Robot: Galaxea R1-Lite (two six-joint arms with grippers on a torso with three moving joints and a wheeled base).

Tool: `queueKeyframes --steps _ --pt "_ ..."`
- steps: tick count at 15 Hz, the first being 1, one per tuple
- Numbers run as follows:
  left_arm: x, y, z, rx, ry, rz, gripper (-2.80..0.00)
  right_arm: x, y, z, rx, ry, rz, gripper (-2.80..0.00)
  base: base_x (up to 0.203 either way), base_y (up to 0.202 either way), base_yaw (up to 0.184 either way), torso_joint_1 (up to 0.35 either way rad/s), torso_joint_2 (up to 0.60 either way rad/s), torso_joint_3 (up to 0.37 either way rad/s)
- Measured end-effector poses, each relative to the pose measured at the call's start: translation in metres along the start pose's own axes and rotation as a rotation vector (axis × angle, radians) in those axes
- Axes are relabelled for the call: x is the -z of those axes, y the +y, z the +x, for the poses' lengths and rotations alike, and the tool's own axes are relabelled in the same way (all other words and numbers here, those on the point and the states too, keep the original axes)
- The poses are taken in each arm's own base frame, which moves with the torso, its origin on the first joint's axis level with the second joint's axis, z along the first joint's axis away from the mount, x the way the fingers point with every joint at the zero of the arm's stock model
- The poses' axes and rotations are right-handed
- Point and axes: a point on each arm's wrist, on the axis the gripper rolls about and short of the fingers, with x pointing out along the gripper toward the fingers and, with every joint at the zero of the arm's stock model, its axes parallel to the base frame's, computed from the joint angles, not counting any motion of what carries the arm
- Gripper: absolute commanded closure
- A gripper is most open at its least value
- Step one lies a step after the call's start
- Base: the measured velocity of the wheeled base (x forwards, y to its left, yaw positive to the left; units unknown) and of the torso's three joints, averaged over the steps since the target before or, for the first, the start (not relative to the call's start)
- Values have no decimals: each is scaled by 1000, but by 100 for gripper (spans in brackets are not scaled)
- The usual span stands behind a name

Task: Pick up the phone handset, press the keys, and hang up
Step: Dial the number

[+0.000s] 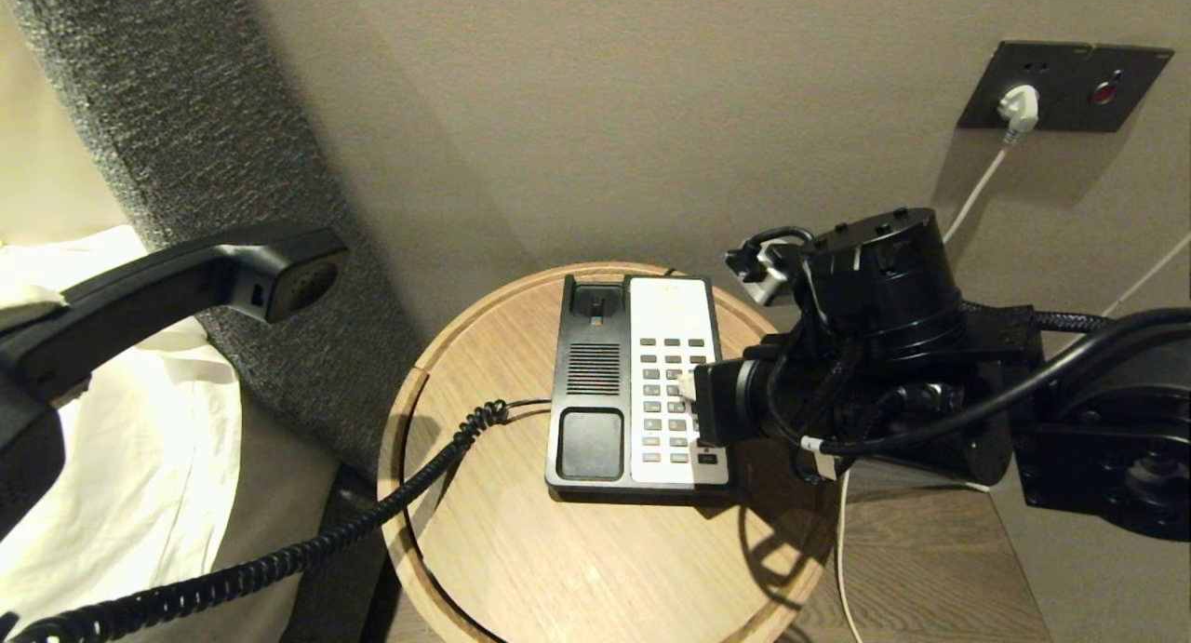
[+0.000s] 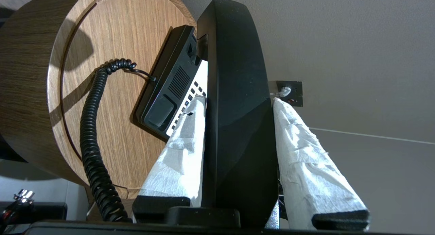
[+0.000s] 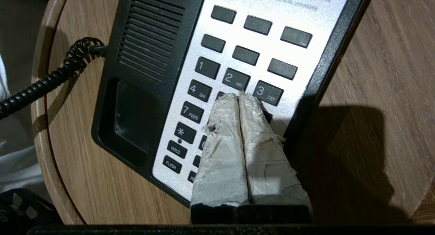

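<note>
Two end effectors at work: left end effector (image 2: 238,102) clamps the phone handset (image 1: 177,285) raised left of the table (image 1: 484,550); right end effector (image 3: 239,96), fingers pressed together, rests its tips on the keys (image 1: 672,392) of the phone base (image 1: 595,382).

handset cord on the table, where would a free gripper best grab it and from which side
Judging by its pose, grip the coiled cord on the stretch lying flat on the round table, left of the phone base. Come from above, fingers straddling the coil across its run: the cord is thin and round there, with bare wood on both sides, and clear of the right gripper at the keys.
</note>
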Motion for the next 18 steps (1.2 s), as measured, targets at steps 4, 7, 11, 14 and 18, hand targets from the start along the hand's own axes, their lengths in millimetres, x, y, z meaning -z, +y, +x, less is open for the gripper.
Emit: queueKeyframes --steps 4,7,11,14,18 --pt "0 0 0 1 1 0 0 0 0 0 -4 0 3 0 0 0 0 0 0 0" --pt "0 0 0 0 0 0 0 1 1 1 -8 4 1 0 0 0 0 0 0 0" --pt "0 0 0 0 1 0 0 4 2 4 -5 14 -4 0 0 0 0 0 0 0" --pt "0 0 0 0 1 0 0 6 1 6 1 23 -12 0 0 0 0 0 0 0" --pt "1 1 0 -3 3 -1 0 6 0 5 3 24 -13 0 0 0 0 0 0 0"
